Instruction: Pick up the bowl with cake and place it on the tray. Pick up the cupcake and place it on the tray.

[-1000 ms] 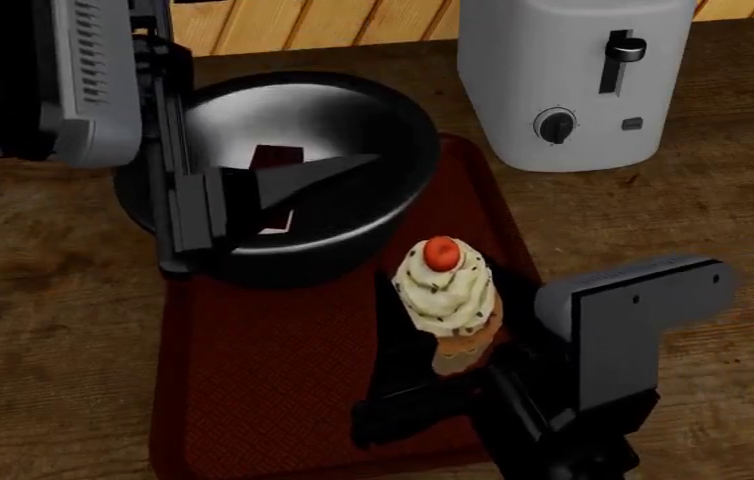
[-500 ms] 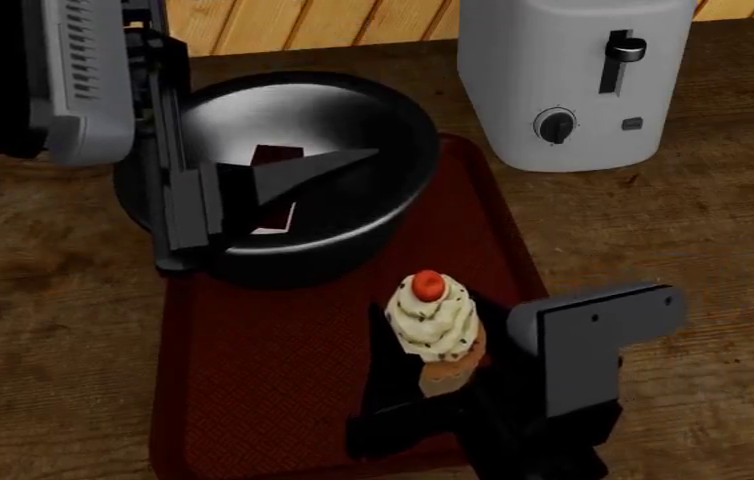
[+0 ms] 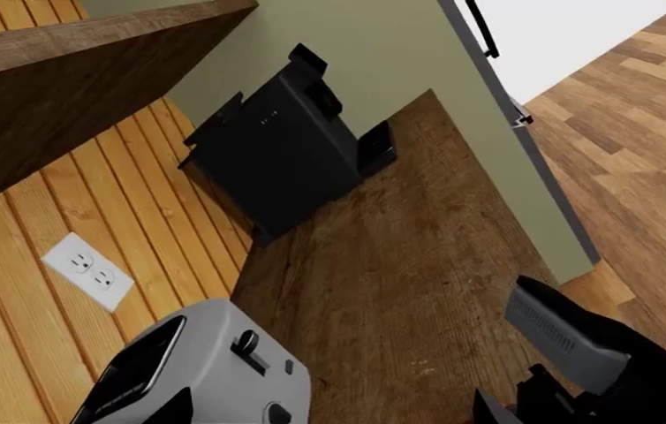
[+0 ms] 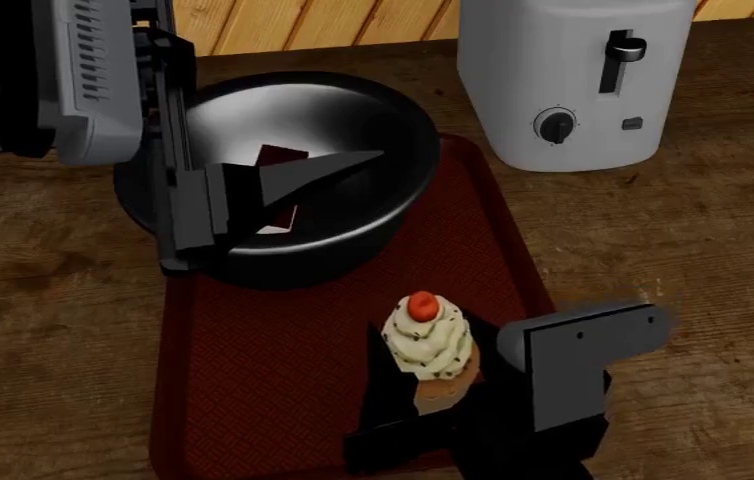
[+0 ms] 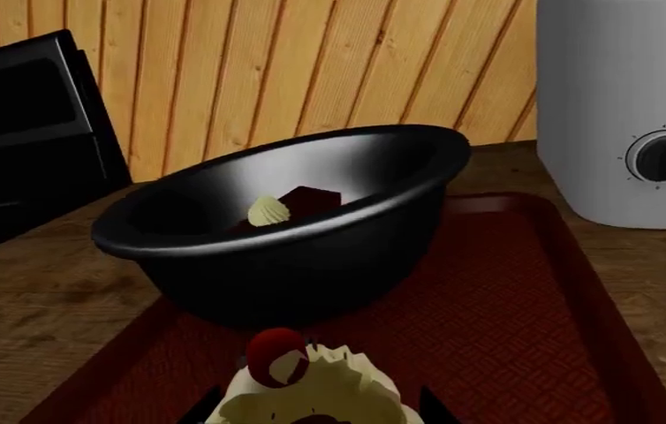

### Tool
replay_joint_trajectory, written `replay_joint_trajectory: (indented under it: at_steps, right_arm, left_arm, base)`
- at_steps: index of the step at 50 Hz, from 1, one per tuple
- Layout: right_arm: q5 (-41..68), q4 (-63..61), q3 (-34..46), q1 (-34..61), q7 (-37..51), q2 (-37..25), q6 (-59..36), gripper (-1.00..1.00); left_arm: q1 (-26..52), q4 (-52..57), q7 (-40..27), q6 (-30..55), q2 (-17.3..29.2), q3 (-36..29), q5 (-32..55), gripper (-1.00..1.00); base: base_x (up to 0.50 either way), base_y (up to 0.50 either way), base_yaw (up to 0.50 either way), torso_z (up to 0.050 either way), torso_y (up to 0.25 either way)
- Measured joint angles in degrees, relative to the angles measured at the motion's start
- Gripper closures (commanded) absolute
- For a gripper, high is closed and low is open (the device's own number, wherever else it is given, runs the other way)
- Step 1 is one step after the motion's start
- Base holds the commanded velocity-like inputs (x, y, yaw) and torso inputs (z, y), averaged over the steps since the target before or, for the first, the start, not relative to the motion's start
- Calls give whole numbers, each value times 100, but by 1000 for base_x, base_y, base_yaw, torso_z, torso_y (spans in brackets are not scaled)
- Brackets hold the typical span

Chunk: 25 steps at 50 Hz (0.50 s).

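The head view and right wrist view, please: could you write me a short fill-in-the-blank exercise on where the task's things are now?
1. The cake lies inside the black ____.
2. The cupcake sits between the fingers of the ____ hand.
3. The cupcake is topped with a red ____.
4. The bowl rests partly on the dark red ____, near the white toaster.

Missing words: bowl; right; cherry; tray

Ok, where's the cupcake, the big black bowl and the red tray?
cupcake (image 4: 429, 340), head view, on its white swirled frosting.
bowl (image 4: 391, 205), head view, on its glossy outer wall.
tray (image 4: 270, 370), head view, on its bare textured floor.
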<state>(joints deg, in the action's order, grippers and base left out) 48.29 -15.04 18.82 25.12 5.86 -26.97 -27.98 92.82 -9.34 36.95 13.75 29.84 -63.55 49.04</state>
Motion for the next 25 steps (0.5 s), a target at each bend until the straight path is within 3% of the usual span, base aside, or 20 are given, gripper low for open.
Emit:
replay_joint_trajectory:
  at_steps: [14,15,25]
  right_arm:
    - [-58,116,55,-19,-39,27,58,100]
    - [-64,123,59,-18,-40,28,60,-100]
    - [-235,173,119,3,-104,40,77,-100]
  left_arm:
    - [-4,-14,2,-12,-13,16,-10,-100]
    - [-6,-21,4,-16,-16,17,-11,-100]
    - [-19,14,-44,-15,11,40,-14,-100]
  base:
    - [0,0,0,0,0]
    - [0,0,0,0,0]
    - [0,0,0,0,0]
